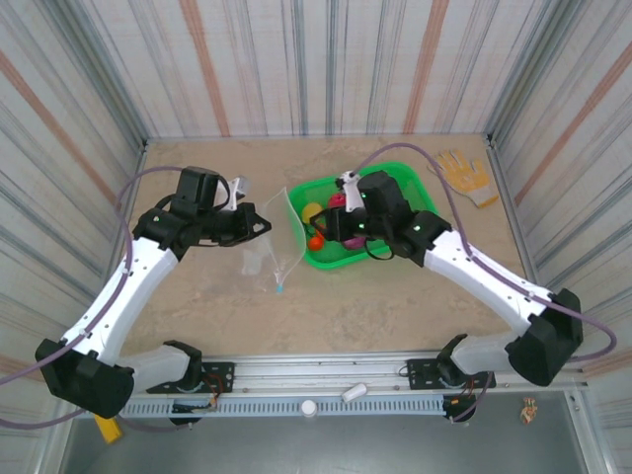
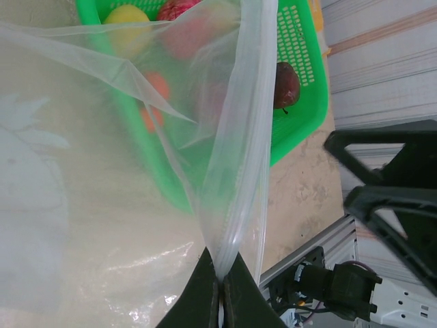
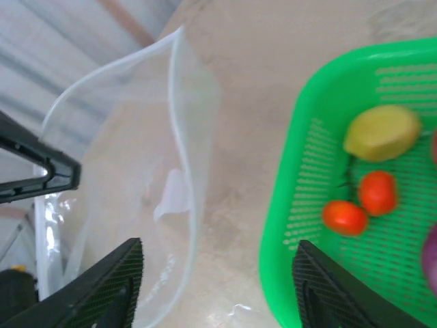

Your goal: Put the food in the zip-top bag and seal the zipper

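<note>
Left gripper [image 2: 220, 277]: pressed together at the bottom centre of the left wrist view, pinching the mouth edge of the zip-top bag [image 2: 102, 178] and holding it up off the surface.
Right gripper [image 3: 218, 290]: spread wide with nothing between the fingers, which sit at the lower corners of the right wrist view, above the gap between bag and green tray [image 3: 283, 205].
Zip-top bag: centre-left of the top view, mouth gaping toward the tray on its right, body sagging to the table [image 1: 395, 306]; apparently empty, though hard to be sure through the crinkled film.
Zipper [image 2: 247, 130]: unsealed, a pale band rising from the pinch toward the top of the left wrist view.
Food: all in the tray, just right of the bag; yellow piece [image 3: 381, 132] and red tomatoes [image 3: 377, 193] at the right of the right wrist view, maroon piece [image 2: 287, 83] in the tray's far corner.
Step in hand: probably the first pick; nothing bagged, sealing a long way off.
Risk, mouth collapse: a single pinch point, so a nudge from the loaded gripper could fold the limp lip shut.
Risk, dropped piece: small, smooth, rounded toys, prone to squirting out of a hard squeeze and rolling off.
Risk, lost bag: thin slippery film, likely to slide out of the pinch under added weight.
Surface: tan, mottled, flat; metal rail [image 1: 326, 373] along the bottom of the top view.
Room: striped corrugated walls [image 1: 296, 59] on three sides; yellow glove [image 1: 462, 174] at upper right, well apart from the work.
</note>
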`<state>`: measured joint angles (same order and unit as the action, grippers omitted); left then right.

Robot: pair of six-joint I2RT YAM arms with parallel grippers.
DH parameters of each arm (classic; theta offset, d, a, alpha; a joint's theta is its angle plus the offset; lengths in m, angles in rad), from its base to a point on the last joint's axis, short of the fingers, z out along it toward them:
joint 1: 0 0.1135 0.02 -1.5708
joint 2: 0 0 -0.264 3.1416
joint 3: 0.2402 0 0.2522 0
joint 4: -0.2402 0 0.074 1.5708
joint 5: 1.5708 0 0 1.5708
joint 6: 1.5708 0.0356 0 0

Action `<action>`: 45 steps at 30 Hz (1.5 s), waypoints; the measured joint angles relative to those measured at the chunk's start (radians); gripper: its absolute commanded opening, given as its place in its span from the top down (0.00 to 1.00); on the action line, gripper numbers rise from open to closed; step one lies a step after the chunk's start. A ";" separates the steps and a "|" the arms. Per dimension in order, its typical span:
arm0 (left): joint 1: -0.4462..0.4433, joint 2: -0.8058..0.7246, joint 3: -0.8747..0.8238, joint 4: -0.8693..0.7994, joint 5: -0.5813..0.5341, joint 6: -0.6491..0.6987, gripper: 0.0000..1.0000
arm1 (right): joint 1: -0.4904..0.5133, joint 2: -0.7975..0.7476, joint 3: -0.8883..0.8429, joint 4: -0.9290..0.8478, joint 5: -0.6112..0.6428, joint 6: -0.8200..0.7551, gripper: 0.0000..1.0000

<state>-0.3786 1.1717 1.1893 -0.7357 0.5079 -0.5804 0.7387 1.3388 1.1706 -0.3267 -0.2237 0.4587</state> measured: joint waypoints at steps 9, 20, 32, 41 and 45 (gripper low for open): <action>0.000 0.001 0.041 -0.030 -0.004 0.017 0.95 | 0.028 0.168 0.058 -0.006 -0.115 0.006 0.89; -0.037 0.003 0.093 -0.090 -0.043 0.050 0.50 | 0.036 0.164 0.034 0.037 -0.125 0.088 1.00; -0.216 0.065 0.133 -0.125 -0.201 0.060 0.50 | 0.070 0.147 0.023 0.043 -0.087 0.143 1.00; -0.284 0.056 0.135 -0.171 -0.434 0.048 0.73 | 0.093 0.124 0.023 0.027 -0.006 0.208 1.00; -0.284 0.036 0.125 -0.158 -0.459 0.042 0.79 | 0.095 0.110 0.023 0.028 0.007 0.224 1.00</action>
<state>-0.6624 1.2076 1.3144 -0.8932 0.0486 -0.5381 0.8341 1.4490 1.1938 -0.2989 -0.2165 0.6823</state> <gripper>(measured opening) 0.236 0.043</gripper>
